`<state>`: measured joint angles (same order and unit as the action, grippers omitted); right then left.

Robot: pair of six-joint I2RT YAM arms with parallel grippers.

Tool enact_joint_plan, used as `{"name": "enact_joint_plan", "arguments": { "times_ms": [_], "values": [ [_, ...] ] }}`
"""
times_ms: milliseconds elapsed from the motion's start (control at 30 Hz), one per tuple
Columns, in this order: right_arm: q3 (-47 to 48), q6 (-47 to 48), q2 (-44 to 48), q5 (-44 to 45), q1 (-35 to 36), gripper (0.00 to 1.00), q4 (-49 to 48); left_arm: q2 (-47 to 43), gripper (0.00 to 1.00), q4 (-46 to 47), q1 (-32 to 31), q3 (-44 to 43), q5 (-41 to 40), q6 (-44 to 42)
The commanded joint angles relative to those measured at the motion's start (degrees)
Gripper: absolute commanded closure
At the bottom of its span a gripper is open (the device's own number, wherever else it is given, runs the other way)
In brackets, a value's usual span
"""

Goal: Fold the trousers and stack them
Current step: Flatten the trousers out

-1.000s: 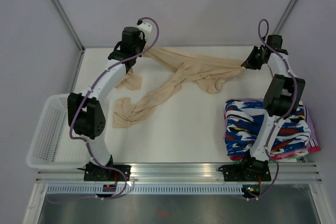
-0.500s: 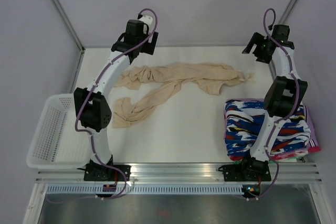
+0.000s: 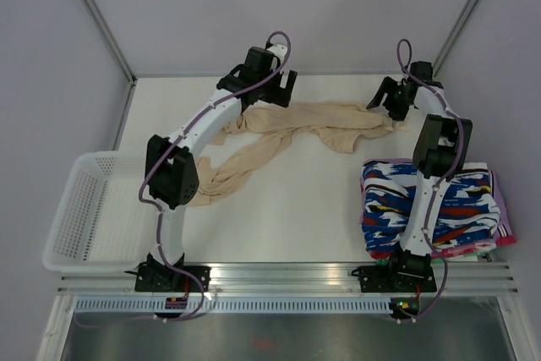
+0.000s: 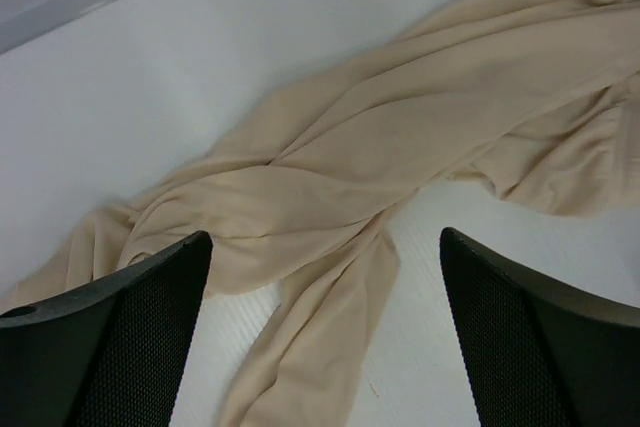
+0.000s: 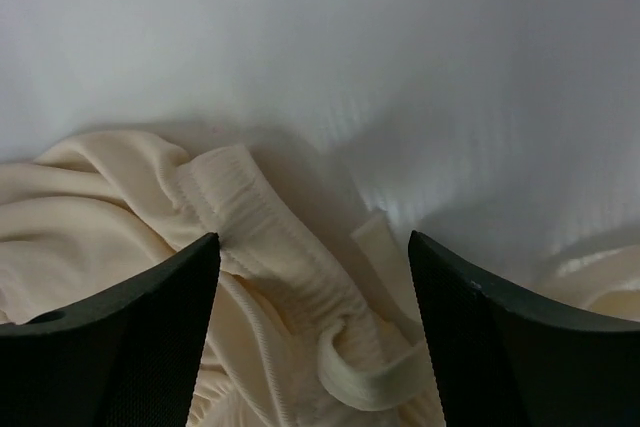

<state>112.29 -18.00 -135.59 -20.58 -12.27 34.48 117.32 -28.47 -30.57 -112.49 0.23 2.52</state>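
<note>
Thin crumpled beige trousers (image 3: 314, 123) w/ ribbed waistband (image 5: 272, 232) lie twisted; left pincer (image 4: 322, 237) & right pincer (image 5: 312, 237) both spread wide, empty.

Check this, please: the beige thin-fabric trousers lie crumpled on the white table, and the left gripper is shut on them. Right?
No. The left gripper is open above the beige thin-fabric trousers, holding nothing, as the left wrist view shows. They do lie crumpled on the white table.
</note>
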Motion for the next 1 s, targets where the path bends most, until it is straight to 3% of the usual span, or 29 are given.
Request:
{"name": "enact_joint_plan", "arguments": {
  "times_ms": [0,167,200,300,333,367,433,733,967],
  "values": [
    [1.44,-0.37,-1.25,-0.52,2.34,0.19,-1.17,4.31,0.00,-2.90,1.47,-2.29,-9.18,5.64],
    [0.47,0.07,-1.26,-0.52,3.22,0.32,-1.69,10.47,0.00,-9.57,5.25,-8.35,-12.10,15.98],
    [0.47,-0.10,-1.26,-0.52,3.39,0.42,-1.96,11.43,0.00,-11.94,6.12,-9.49,-11.40,17.67],
    [0.74,-0.98,-1.43,-1.74,4.01,0.60,-2.58,13.37,0.00,-14.06,8.50,-9.33,-10.69,22.34],
    [1.17,-1.16,-1.52,-1.75,4.18,0.78,-2.75,13.72,0.00,-14.85,9.38,-9.42,-11.30,23.22],
    [1.61,-1.16,-1.43,-0.88,4.71,0.89,-2.32,14.51,0.00,-15.56,9.82,-9.50,-12.26,24.88],
    [3.36,-0.99,-0.74,0.27,5.15,1.00,-1.70,15.31,0.00,-17.75,10.70,-9.51,-12.97,26.65],
    [4.34,-4.14,7.44,4.40,5.51,1.00,-14.07,17.95,0.00,-23.82,17.90,-9.86,-15.08,34.83],
    [8.11,-8.88,5.34,5.99,4.98,1.00,-19.71,17.06,0.00,-21.63,19.75,-8.01,-13.94,34.91]
  ]
}}
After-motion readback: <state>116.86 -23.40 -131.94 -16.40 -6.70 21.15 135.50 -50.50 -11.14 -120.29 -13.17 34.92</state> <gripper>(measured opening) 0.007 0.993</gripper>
